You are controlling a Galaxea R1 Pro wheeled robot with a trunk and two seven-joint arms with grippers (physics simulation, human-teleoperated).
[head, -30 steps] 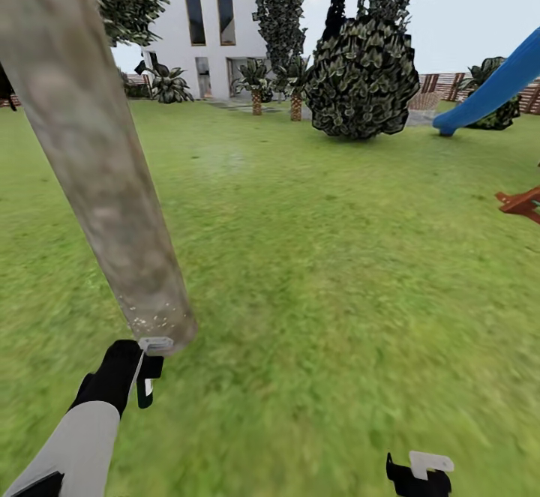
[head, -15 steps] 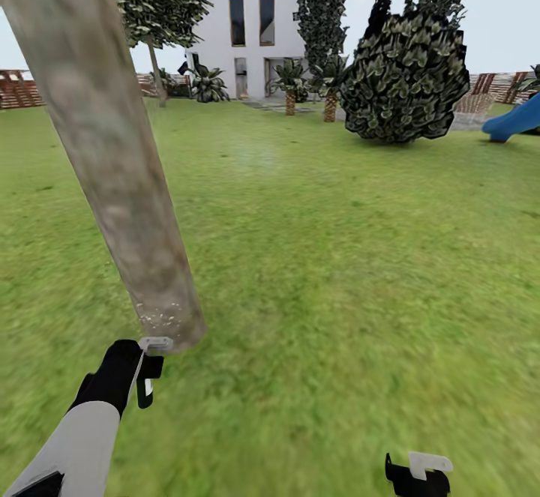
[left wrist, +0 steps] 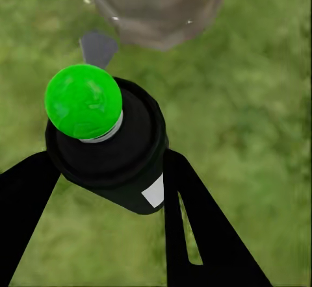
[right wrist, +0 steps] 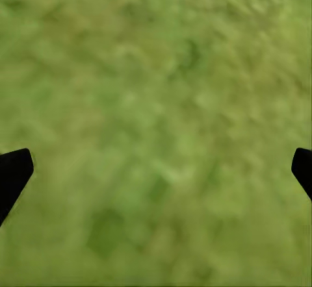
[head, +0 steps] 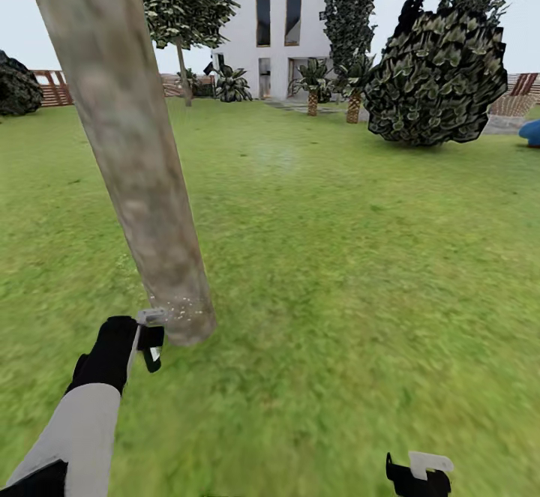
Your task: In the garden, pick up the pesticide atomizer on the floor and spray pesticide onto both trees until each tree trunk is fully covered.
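Illumination is bright, flat and even; no light source direction is discernible. No cast shadows lie on the lawn (head: 360,257), and no glare appears. Grass texture smears into streaks toward the lower edges of the head view. Both wrist views render the grass soft and blotchy. The tree trunk (head: 135,152) appears mottled and blurred.

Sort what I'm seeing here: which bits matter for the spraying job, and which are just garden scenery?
Job:
pesticide atomizer, held in the left gripper
near tree trunk, speckled at its base
far tree

Scenery:
white house
dark bush
short palms
wooden fence
right gripper, open over grass
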